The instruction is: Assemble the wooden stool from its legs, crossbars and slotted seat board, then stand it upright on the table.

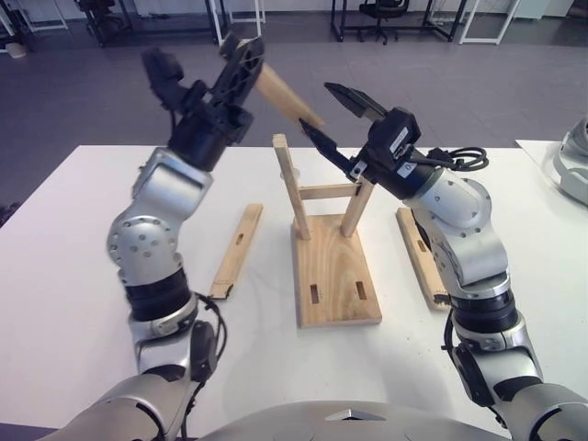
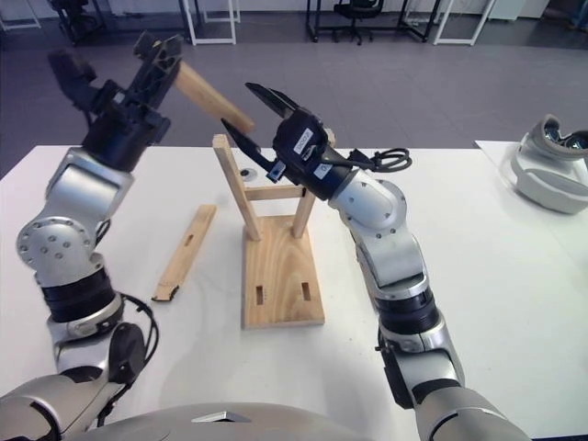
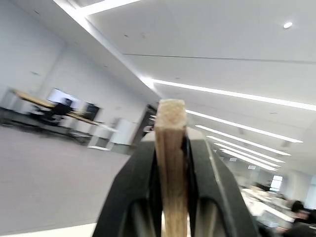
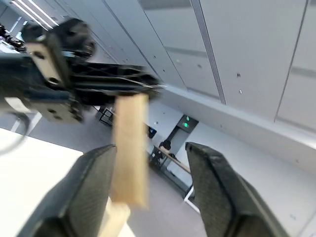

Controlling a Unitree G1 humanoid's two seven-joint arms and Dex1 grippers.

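- Seat board [image 1: 335, 276] lies flat on the desk [image 1: 73, 239], slots up.
- Done: two legs, left leg [image 1: 290, 184] and right leg [image 1: 356, 209], stand in the far slots, with one crossbar [image 1: 328, 191] joining them.
- Near slots [image 1: 314, 294] are not yet filled.
- Left hand [image 1: 241, 57] is clamped on a wooden bar [image 1: 287, 99], raised above the far end of the frame. Can't tell if it's a leg or a crossbar.
- Right hand [image 1: 315, 108] is spread open, grasping nothing, just beside the bar's free end.
- Two slotted pieces lie loose on the desk: one left of the board [image 1: 237, 250], one right of it [image 1: 420, 253].
- My read is roughly halfway. The second leg pair and its crossbar remain, then the flip upright.
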